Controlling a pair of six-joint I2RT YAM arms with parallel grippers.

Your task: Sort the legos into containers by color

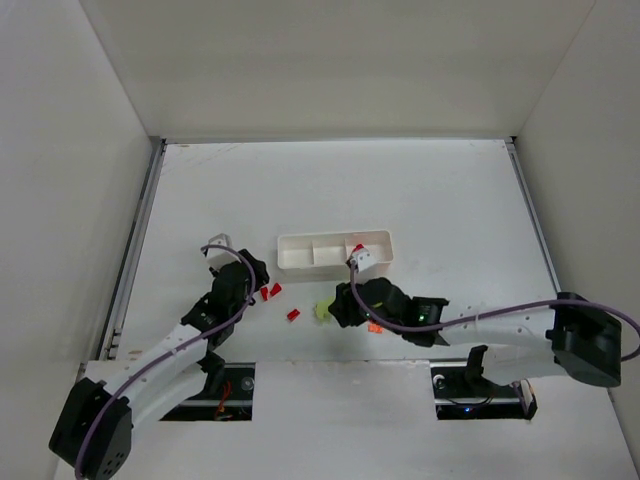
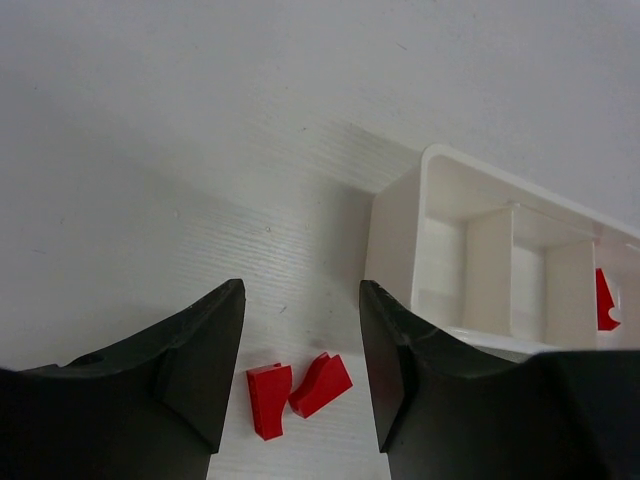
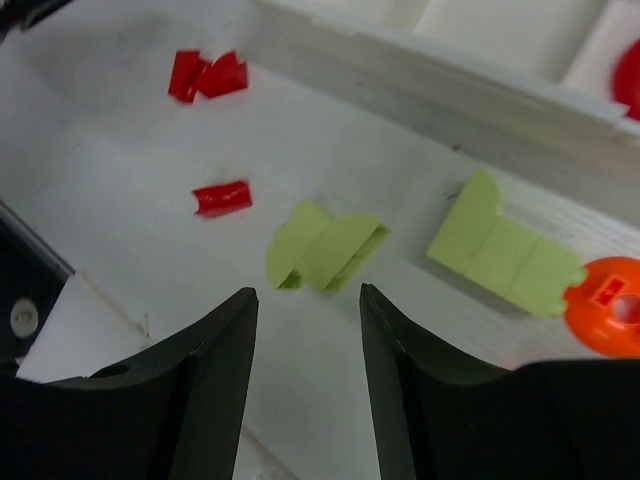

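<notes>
risk of pinching both touching red legos crooked and flicking one across the desk, with the left tool spread and empty over them near the tray, and the right tool likewise spread above a pale green lego.

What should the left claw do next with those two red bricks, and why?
Probably lower the left gripper and close on one of the two red bricks. Its fingers stand open with both bricks lying on the table just between them, outside the white tray. One red piece already sits in the tray's right end compartment, so these likely belong there too.
</notes>
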